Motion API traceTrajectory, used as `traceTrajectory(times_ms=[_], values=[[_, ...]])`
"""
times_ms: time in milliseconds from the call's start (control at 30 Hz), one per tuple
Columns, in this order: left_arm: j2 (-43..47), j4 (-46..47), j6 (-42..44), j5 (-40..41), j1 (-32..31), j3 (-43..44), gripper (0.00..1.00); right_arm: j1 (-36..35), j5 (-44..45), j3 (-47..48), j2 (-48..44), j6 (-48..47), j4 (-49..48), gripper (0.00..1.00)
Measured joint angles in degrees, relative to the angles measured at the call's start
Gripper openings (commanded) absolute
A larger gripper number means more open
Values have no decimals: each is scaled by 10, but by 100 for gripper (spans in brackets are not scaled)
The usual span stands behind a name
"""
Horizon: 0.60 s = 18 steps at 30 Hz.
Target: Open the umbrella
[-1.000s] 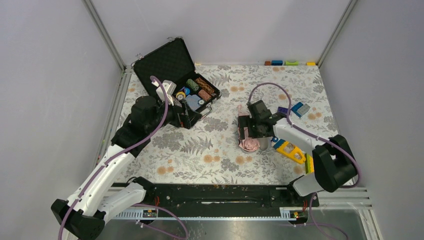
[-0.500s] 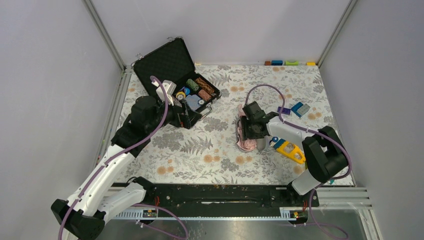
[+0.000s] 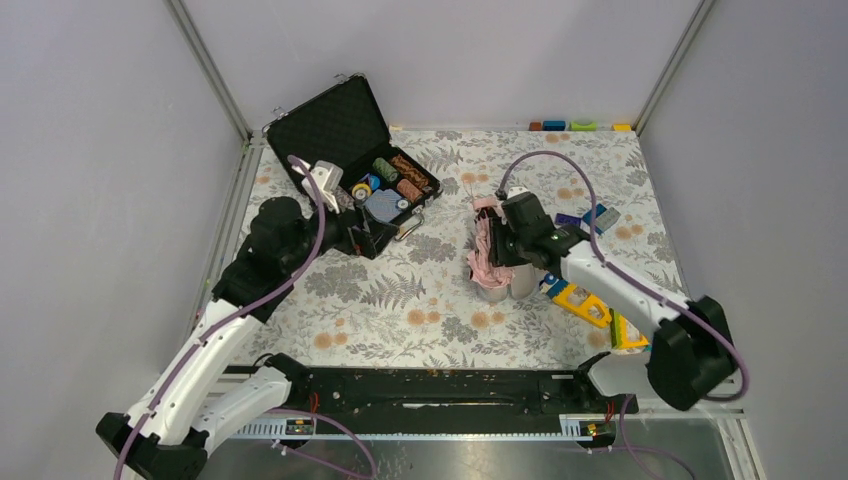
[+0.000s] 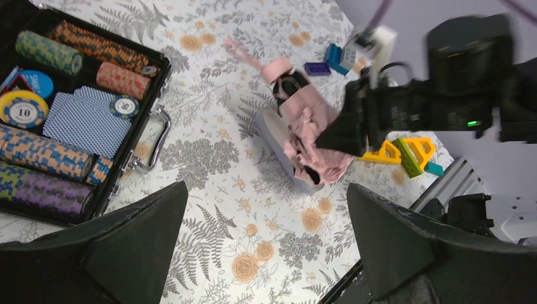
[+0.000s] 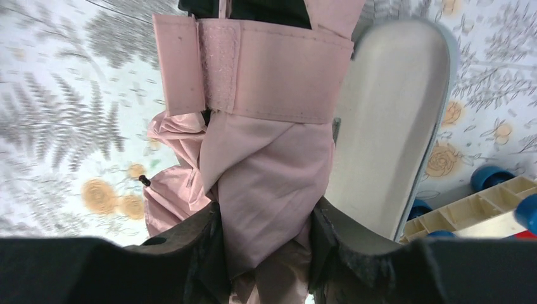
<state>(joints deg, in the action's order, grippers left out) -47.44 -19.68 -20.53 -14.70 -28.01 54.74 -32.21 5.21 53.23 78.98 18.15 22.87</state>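
While the right tool pinches soft, slippery folds of the umbrella and the left tool gapes, the stiff handle beyond seems surer.

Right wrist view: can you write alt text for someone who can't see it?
The right end effector pinches the folded pale pink umbrella, a strap wrapped across it. A pale grey sleeve lies beside it on the floral table.

Top view looking down from high, left wrist oblique, farther, right wrist close-up, all share umbrella
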Motion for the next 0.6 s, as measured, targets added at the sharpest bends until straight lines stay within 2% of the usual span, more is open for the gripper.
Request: traceTrajectory(times_ms=[133, 233, 433, 600], values=[[-17, -6, -15, -17, 0, 0, 99, -8, -18, 10, -73, -25, 8, 0], [-19, 11, -63, -46, 0, 0, 99, -44, -20, 10, -129, -51, 12, 0], [-30, 215, -239, -110, 0, -103, 99, -169, -19, 10, -193, -90, 6, 0], [-55, 256, -302, -120, 0, -150, 99, -236, -25, 7, -193, -111, -5, 0]])
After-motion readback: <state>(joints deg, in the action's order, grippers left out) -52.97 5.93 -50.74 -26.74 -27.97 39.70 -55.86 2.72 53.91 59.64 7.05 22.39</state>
